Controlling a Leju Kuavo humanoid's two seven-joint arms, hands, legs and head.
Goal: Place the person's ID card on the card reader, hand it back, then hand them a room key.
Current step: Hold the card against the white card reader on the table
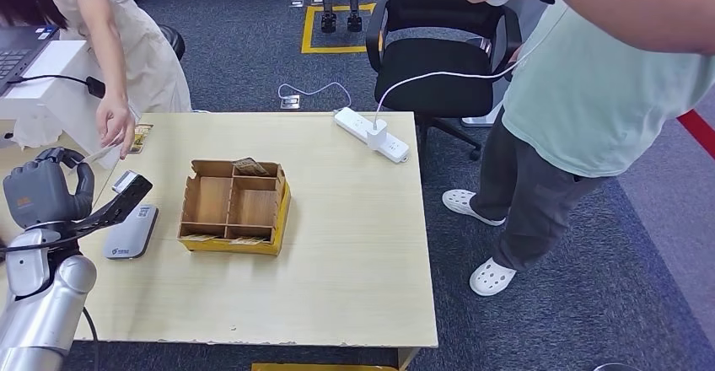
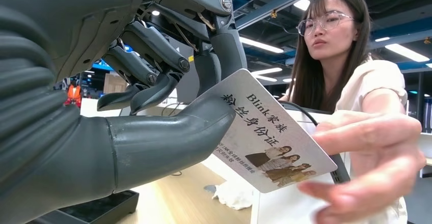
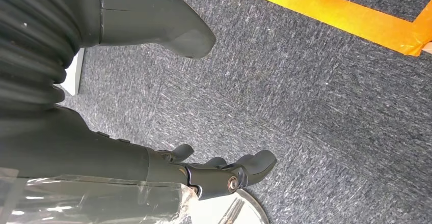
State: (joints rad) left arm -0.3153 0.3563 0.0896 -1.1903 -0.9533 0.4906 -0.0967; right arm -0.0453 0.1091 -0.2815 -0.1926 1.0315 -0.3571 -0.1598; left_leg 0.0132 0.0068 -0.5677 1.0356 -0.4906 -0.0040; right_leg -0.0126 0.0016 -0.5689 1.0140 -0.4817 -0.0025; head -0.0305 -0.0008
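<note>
My left hand [image 1: 44,190] is raised at the table's left edge. It pinches the ID card [image 2: 265,137] between thumb [image 2: 168,137] and fingers. The card is white with printed characters and a small photo. A person in a beige top reaches in, and their hand [image 2: 367,168] grips the card's far end, so both of us hold it. In the head view the card [image 1: 101,153] is a thin pale strip between my fingers and the person's hand [image 1: 114,126]. The grey card reader [image 1: 131,232] lies flat on the table just below. My right hand [image 3: 168,165] hangs over the carpet with fingers apart, holding nothing.
A wooden compartment box [image 1: 236,207] with cards in it stands mid-table, right of the reader. A white power strip [image 1: 371,135] lies at the far edge. A black office chair [image 1: 438,59] and a second person in a green shirt [image 1: 590,84] stand to the right.
</note>
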